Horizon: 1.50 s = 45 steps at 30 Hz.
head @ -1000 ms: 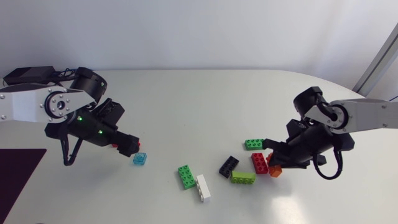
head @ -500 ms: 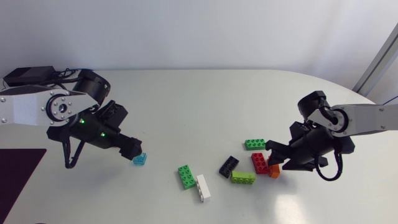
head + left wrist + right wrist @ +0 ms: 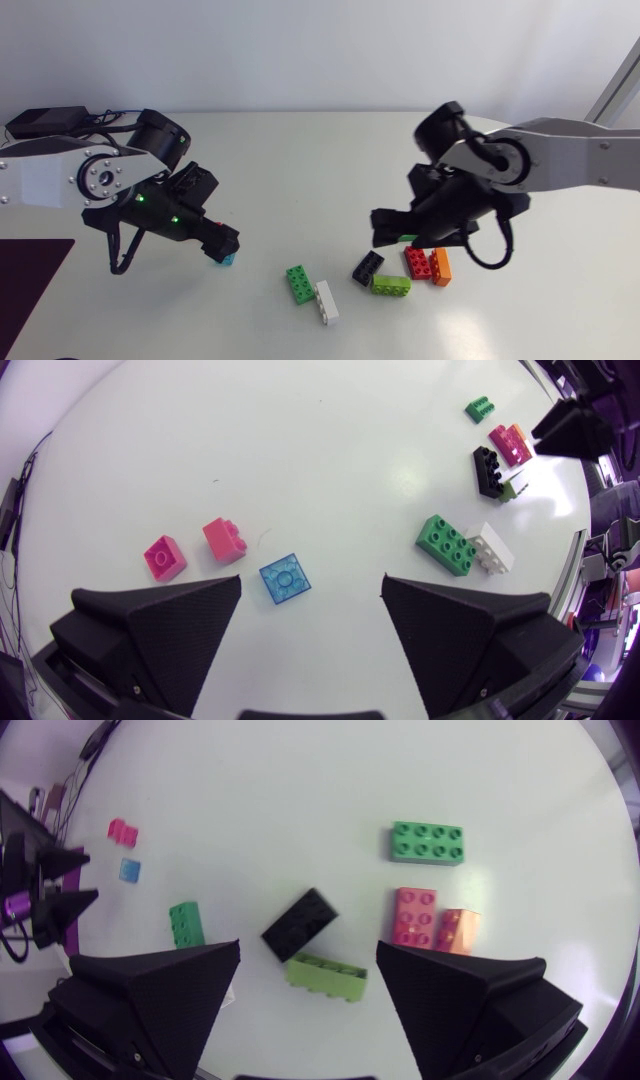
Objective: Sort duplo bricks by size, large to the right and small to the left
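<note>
1. While the fingers of the left gripper stand wide apart and hold nothing, a small, square, translucent blue brick lies flat on the bench between their tips, touching neither.
2. Just beyond it sit two small bricks, near each other but apart: a magenta brick and a coral brick.
3. The right gripper is equally wide and empty, and hovers over the black brick.
4. That long brick lies diagonally. The lime brick is just beside its end, with its long axis running across the bench.
5. The red brick and the orange brick touch side by side and lie parallel. The dark green brick lies crosswise ahead of them.
6. Between the two grippers, the green brick and the white brick touch and lie on parallel diagonals.
</note>
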{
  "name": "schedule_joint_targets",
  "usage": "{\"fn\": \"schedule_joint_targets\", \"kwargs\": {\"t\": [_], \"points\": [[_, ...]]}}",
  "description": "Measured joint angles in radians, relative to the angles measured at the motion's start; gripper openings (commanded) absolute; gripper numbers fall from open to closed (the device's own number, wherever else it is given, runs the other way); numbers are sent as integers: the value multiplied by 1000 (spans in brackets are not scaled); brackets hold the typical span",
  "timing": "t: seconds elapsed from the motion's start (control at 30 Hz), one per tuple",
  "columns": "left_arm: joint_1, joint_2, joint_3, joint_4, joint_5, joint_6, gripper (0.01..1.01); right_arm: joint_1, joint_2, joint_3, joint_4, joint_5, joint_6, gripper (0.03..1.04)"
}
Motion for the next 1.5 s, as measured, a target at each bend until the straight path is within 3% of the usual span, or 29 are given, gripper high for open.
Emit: {"fn": "schedule_joint_targets", "kwargs": {"t": [0.1, 0.37, 0.63, 1.07, 1.2, 1.27, 1.4, 1.5], "points": [[14, -10, -2, 0, 0, 4, 975, 113, 38, 5, -2, 9, 8, 1005], [53, -17, -26, 0, 0, 23, 975, 264, 196, 40, -16, 53, 7, 1005], [83, -28, -28, 0, 0, 33, 975, 290, 232, 110, -16, 56, 7, 1005], [85, -12, -28, 0, 0, 34, 975, 387, 306, 111, 5, 56, 8, 982], [85, -4, -28, 1, 0, 34, 975, 387, 325, 111, 5, 56, 12, 816], [85, -2, -28, 1, 0, 34, 975, 388, 335, 111, 5, 56, 12, 672], [85, -2, -28, 3, 0, 34, 975, 388, 341, 111, 17, 56, 16, 279], [87, -2, -28, 3, 0, 42, 975, 387, 336, 111, 35, 56, 19, 123]]}}
